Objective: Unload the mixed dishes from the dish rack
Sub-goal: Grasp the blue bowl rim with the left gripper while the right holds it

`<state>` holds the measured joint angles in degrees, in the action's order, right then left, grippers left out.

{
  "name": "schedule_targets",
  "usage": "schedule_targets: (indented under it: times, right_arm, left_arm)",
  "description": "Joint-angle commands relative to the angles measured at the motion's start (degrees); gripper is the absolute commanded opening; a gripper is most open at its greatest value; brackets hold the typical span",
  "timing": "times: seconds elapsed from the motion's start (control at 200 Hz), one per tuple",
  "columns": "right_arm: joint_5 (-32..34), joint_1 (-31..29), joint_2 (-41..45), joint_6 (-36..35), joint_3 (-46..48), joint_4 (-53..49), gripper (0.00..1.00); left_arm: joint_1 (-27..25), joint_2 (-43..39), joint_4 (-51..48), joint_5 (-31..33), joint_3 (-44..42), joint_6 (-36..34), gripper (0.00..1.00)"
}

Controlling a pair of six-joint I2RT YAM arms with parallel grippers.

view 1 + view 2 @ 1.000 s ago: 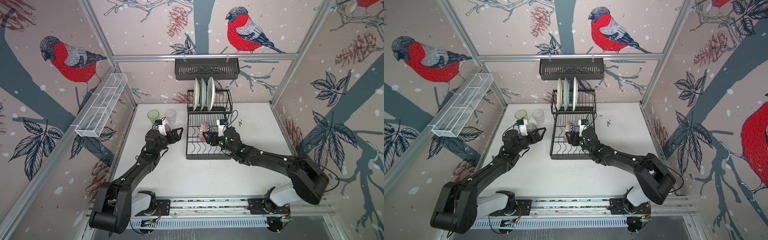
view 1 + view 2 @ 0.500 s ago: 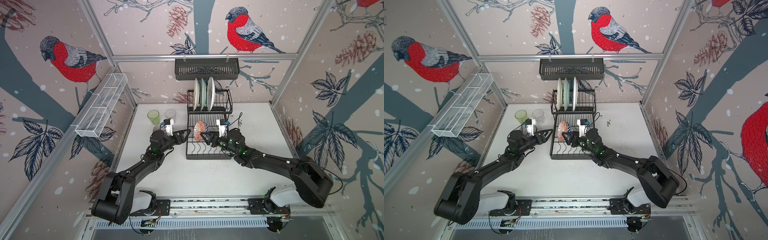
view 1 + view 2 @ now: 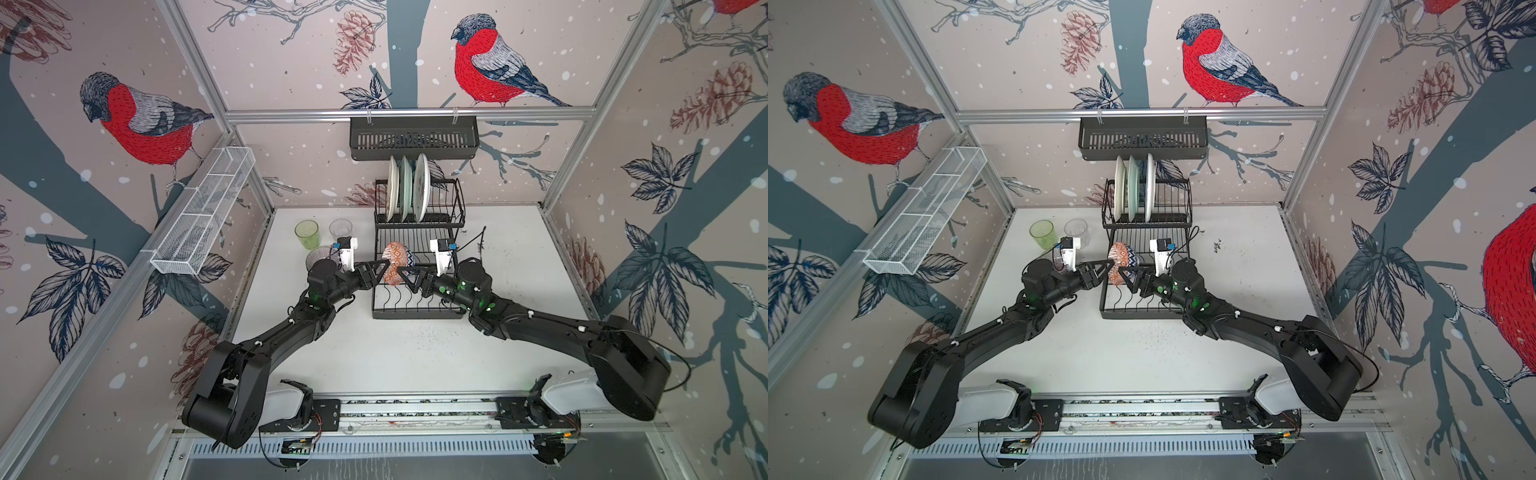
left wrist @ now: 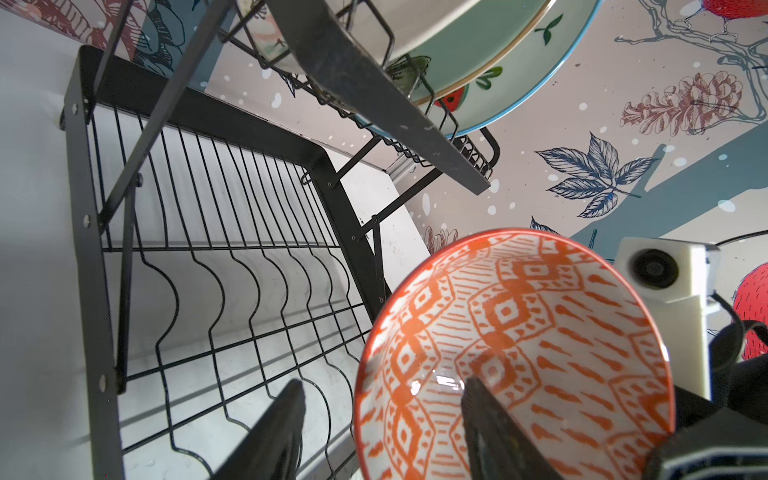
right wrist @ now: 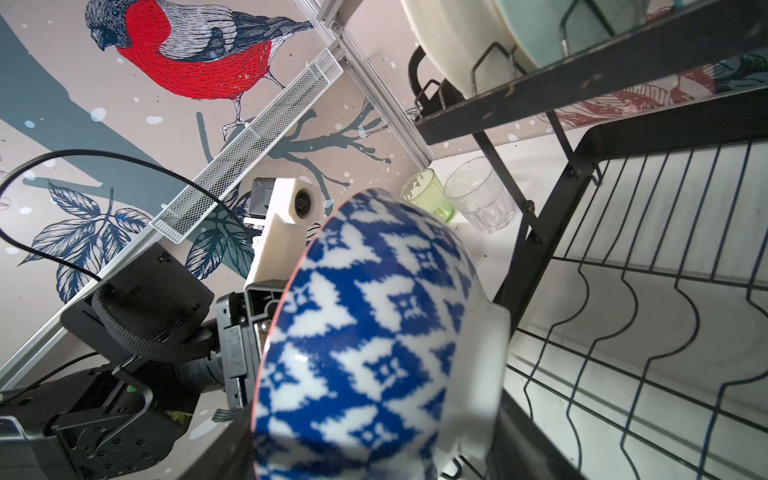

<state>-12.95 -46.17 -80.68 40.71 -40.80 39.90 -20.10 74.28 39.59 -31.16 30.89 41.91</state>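
Swinging in from the tumblers at upper left toward the middle of the frame, the left gripper (image 3: 379,272) is narrowing its jaws, while the right gripper (image 3: 406,275) is holding up the patterned bowl (image 3: 394,261) that it has been raising off the lower grid of the dish rack (image 3: 417,309).

In both top views the bowl is hanging on edge just above the rack's left rail. Its orange mouth is facing picture-left and its blue foot picture-right. The right gripper is clamping it from the blue side. In the left wrist view, the left jaws are standing about half open and straddling the rim, one finger inside the orange hollow and one outside with a gap showing, so they are not gripping yet.

This looks like a handover, and it is turning on the rim wall lying squarely between those jaws.

Bare table (image 3: 395,357) is lying open at lower centre. A second bowl (image 3: 319,257), the green tumbler (image 3: 307,234) and the clear tumbler (image 3: 340,227) are crowding the table to the left, and three plates (image 3: 405,189) are standing upright above.
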Motion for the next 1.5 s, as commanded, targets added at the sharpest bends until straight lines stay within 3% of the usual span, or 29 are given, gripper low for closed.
schedule_targets:
  times: [0.0,0.725,0.925,1.156,1.496]
  right_arm:
    - [0.1,-0.7,0.1,0.0,-0.9,4.9,0.56]
    - [1.9,-1.8,-1.1,-1.6,-3.1,1.9,0.60]
    - [2.6,-1.9,-1.5,-2.0,-3.1,1.3,0.65]
    - [3.3,-2.7,-2.3,-2.5,-4.4,-0.7,0.69]
    - [5.6,-3.4,-1.8,-3.5,-5.5,-3.4,0.85]
  left_arm:
    - [-0.4,1.0,1.5,0.0,0.7,-0.9,0.56]
    - [-0.7,4.9,-1.5,-0.6,3.6,-1.5,0.19]
    - [-0.9,4.6,-2.3,0.2,3.7,-1.8,0.15]
    - [-1.0,4.2,-6.0,2.7,4.5,-4.0,0.00]
    - [-0.9,-0.4,-10.1,7.6,3.9,-6.0,0.00]
